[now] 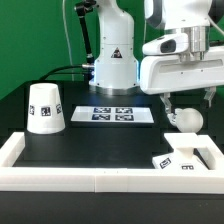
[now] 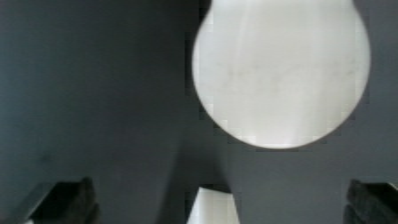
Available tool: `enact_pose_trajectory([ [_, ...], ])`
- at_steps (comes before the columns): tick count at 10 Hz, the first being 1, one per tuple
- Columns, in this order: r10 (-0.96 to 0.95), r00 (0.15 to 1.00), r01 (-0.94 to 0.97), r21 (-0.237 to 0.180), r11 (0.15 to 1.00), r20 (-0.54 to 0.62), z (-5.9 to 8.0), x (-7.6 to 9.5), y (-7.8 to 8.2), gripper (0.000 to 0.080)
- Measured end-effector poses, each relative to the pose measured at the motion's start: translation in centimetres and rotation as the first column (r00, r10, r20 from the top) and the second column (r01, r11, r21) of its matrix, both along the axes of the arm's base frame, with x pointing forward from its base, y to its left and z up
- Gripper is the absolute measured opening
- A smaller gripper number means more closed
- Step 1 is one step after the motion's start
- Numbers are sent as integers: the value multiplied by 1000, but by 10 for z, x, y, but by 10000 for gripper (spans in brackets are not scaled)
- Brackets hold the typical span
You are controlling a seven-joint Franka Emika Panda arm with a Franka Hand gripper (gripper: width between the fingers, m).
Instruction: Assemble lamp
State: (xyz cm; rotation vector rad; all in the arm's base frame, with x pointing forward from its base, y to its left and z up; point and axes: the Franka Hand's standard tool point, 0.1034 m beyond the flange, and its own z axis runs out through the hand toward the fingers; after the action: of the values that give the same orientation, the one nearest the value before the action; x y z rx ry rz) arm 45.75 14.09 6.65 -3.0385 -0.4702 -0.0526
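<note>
The round white bulb [image 1: 183, 118] lies on the black table at the exterior view's right. It fills the wrist view as a large white oval [image 2: 281, 70]. My gripper [image 1: 189, 101] hangs just above the bulb, open and empty, its fingers apart on either side. In the wrist view the gripper [image 2: 217, 203] shows only its dark fingertips [image 2: 63, 200] at the frame's two corners, clear of the bulb. The tapered shade [image 1: 45, 108] stands mouth down at the exterior view's left. The flat square base [image 1: 190, 155] lies in the near right corner, tags up.
The marker board [image 1: 113, 114] lies flat at the table's back middle, before the arm's pedestal [image 1: 113, 62]. A low white wall [image 1: 100, 178] runs along the front and sides. A white wedge [image 2: 217, 210] shows between the fingertips in the wrist view; I cannot tell what it is.
</note>
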Motion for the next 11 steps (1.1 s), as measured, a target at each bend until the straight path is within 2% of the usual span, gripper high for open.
enact_pose_trajectory([
  [2,-12,990,9,-26,1000,-137,-2,-10,5,699],
  [7,-10,907,-31,-91,995,-422,-7,-17,7,699],
  [8,-5,866,-59,-112,992,-501,-7,-19,5,699],
  [9,-10,856,-65,-126,990,-517,-9,-14,5,699],
  [11,-41,744,-94,-165,982,-666,-13,-26,6,699],
])
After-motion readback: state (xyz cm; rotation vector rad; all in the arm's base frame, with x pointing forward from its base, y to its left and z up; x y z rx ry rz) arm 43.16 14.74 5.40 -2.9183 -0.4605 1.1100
